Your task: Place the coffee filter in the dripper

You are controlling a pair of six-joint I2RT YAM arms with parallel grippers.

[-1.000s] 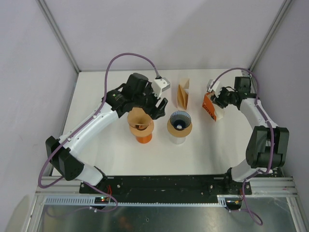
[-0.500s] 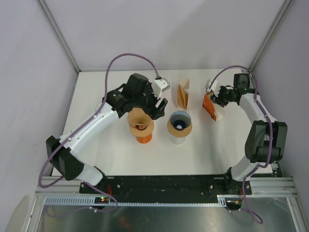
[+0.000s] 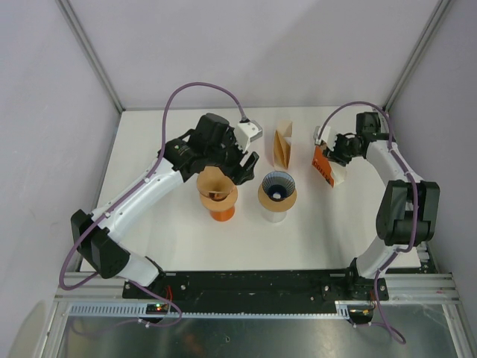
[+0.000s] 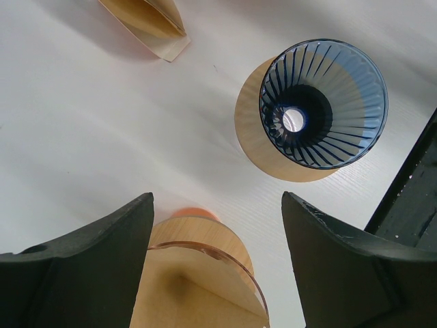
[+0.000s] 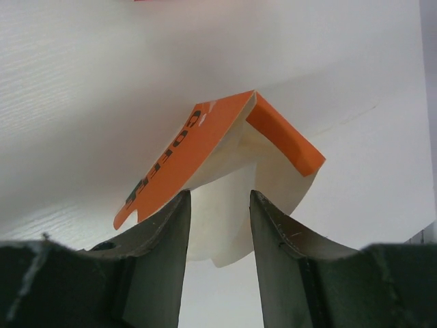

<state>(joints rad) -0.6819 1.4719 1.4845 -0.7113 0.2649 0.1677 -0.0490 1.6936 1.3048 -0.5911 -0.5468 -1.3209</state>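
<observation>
Orange box (image 3: 323, 165) — seemingly open — near blue dripper (image 3: 277, 191)

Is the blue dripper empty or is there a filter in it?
Empty. The blue dripper shows bare ribs and its bottom hole, no paper inside.

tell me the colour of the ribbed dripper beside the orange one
The dripper is see-through dark blue; the left wrist view shows it best.
</observation>
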